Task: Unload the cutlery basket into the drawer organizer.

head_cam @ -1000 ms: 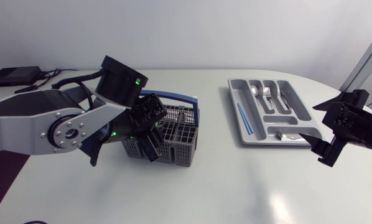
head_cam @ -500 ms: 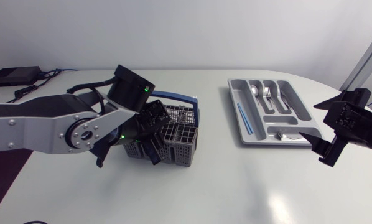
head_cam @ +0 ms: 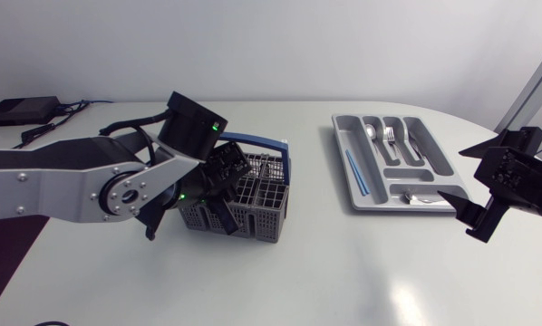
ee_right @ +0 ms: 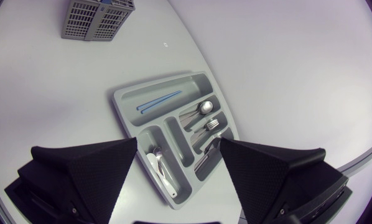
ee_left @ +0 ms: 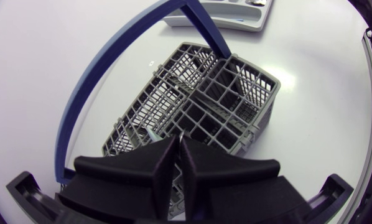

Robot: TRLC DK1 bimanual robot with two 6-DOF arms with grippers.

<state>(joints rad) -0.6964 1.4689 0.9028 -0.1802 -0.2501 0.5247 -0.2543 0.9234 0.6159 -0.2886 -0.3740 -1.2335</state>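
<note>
Holding the left gripper [ee_left: 178, 138] pinched to a slit right above the cutlery basket [ee_left: 236, 106], fingertips at its grid, not showing whether clamping any utensil. Risking snagging the mesh, or the blue handle [ee_left: 99, 68] arching beside the fingers, and dragging the whole basket up. Holding the right gripper [ee_right: 178, 143] spread wide above the drawer organizer [ee_right: 119, 104]

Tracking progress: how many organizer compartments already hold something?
5: blue sticks in the long one, spoon, fork, knife in three side-by-side slots, a silver piece in the end slot. Stacked pieces may hide.
</note>
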